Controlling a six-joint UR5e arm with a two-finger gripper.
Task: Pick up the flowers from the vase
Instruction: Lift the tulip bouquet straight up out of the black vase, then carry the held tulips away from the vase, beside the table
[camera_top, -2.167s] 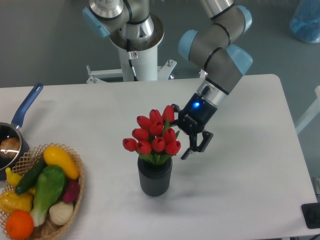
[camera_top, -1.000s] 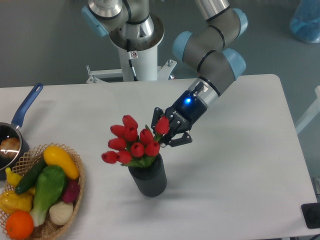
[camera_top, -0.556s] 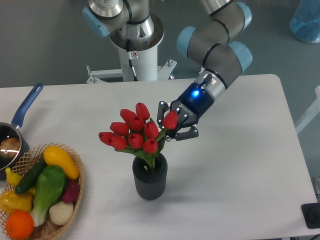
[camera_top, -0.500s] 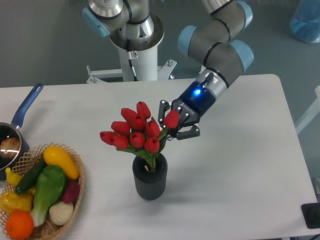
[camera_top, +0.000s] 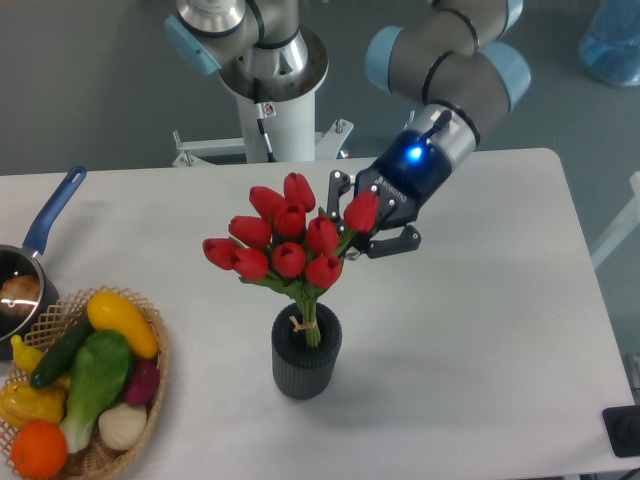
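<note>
Leftmost, a blue-handled pan (camera_top: 35, 262) sits at the bench (camera_top: 480, 330) edge, with something pale inside it; just in front of it a wicker basket (camera_top: 150, 385) holds vegetables and fruit (camera_top: 90, 380) – yellow, green, purple, white and an orange one at the near end; these lie well apart from the vase.

Near the middle, the vase (camera_top: 306, 353) stands upright on the bench, dark grey and ribbed; the flowers (camera_top: 290, 243) rise out of it, their stems raised high enough that the string tie (camera_top: 304, 322) shows at the vase's mouth, with the stem ends inside the rim; the red heads fan up and to the left, the bunch tilted.

Right of the bunch, the hand (camera_top: 372, 222) is closed on the bunch's stems, behind the heads; the rightmost tulip hangs in front of the hand, apart from the rest; a blue light glows on the wrist above; the arm (camera_top: 455, 75) climbs up and right out of view; behind, a white pedestal (camera_top: 275, 90) stands at the far side of the bench.
</note>
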